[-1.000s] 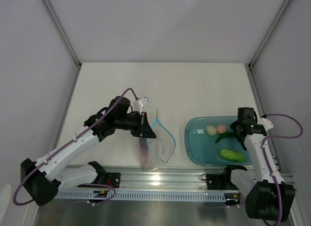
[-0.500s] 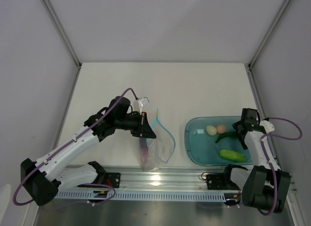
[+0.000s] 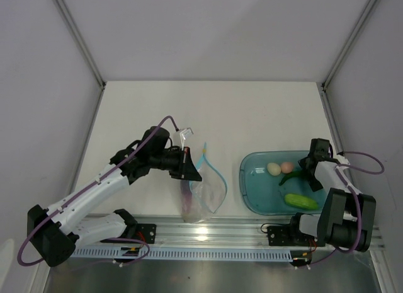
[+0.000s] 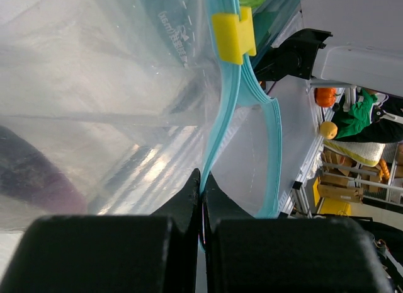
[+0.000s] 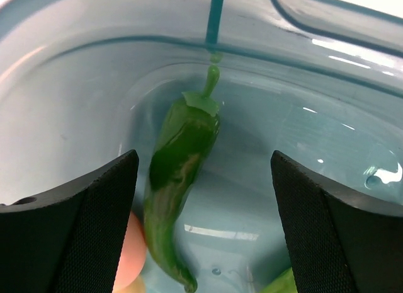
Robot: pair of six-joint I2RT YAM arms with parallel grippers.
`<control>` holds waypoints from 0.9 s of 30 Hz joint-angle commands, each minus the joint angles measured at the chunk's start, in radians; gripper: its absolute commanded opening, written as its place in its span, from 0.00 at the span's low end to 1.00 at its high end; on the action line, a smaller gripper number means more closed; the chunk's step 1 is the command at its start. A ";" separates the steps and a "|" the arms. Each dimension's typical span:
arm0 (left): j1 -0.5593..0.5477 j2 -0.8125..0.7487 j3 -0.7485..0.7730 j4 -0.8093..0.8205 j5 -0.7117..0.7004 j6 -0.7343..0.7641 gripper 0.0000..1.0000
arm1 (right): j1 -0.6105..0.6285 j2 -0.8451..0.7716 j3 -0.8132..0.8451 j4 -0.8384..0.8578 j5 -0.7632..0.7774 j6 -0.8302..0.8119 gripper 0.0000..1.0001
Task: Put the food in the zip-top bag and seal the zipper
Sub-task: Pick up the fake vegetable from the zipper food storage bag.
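Left arm: left gripper [image 3: 189, 167] is clamped on one lip of the zipper [image 3: 207, 158], jaws fully together, holding the mouth of the zip-top bag [image 3: 211, 191] open. In the left wrist view the fingertips [image 4: 189, 198] pinch the light blue strip [image 4: 221, 126] and the other lip bows away toward 3 o'clock.

A yellow slider [image 4: 233, 33] sits on the zipper at 12 o'clock from the pinch. There is faint printed text on the bag film [image 4: 174, 27] just beside the slider. It runs sideways and is too small to read.

The bag body runs from the gripper toward 5 o'clock on the white table [image 3: 208, 110]. The dark purple eggplant [image 3: 187, 195] is inside it along the left side.

The teal tray [image 3: 244, 179] is at 3 o'clock from the bag, apart from it. In the tray:
- cream egg [image 3: 273, 169] and pink egg [image 3: 287, 167], side by side at 11 o'clock
- dark green pepper [image 3: 291, 177], middle, just below the eggs
- light green cucumber [image 3: 301, 201] at 5 o'clock

Right arm: right gripper [image 3: 308, 169] is down in the tray at its 2 o'clock side. Jaws are wide apart and straddle the pepper [image 5: 179, 155], with a gap on both sides. The fingers [image 5: 82, 230] grip nothing.
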 commanded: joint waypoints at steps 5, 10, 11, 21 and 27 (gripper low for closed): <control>-0.005 0.002 -0.003 0.017 0.006 0.021 0.00 | -0.006 0.068 -0.004 0.046 0.032 0.007 0.83; -0.005 0.008 -0.003 0.026 0.015 0.016 0.01 | -0.008 0.083 -0.001 0.042 0.032 0.003 0.77; -0.006 0.010 -0.003 0.028 0.015 0.016 0.01 | -0.008 0.085 -0.001 0.040 0.031 0.005 0.74; -0.005 0.005 -0.006 0.030 0.020 0.013 0.01 | -0.008 0.117 -0.001 0.045 -0.006 -0.010 0.27; -0.005 0.004 -0.006 0.030 0.019 0.013 0.01 | -0.008 0.048 0.005 -0.003 0.006 -0.010 0.03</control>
